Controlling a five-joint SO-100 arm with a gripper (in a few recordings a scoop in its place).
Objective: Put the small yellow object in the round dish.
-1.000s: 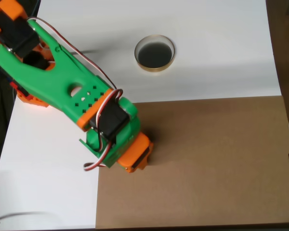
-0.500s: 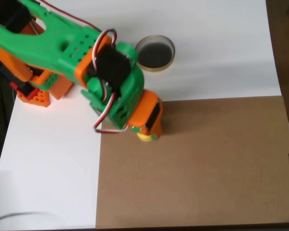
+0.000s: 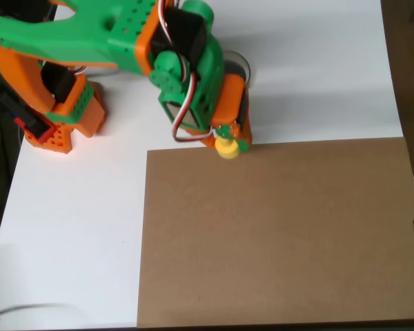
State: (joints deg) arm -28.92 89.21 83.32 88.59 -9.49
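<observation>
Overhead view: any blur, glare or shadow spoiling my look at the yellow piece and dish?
Overhead view: yellow piece reads sharp at the gripper tip; the arm covers most of the dish, leaving a sliver of rim; soft arm shadow falls on the white sheet nearby; no strong glare; the cardboard is evenly lit.

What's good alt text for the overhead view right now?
A green and orange robot arm holds a small yellow object in its hand at the top edge of a brown cardboard sheet on a white table. The arm hides most of the round dish.
</observation>
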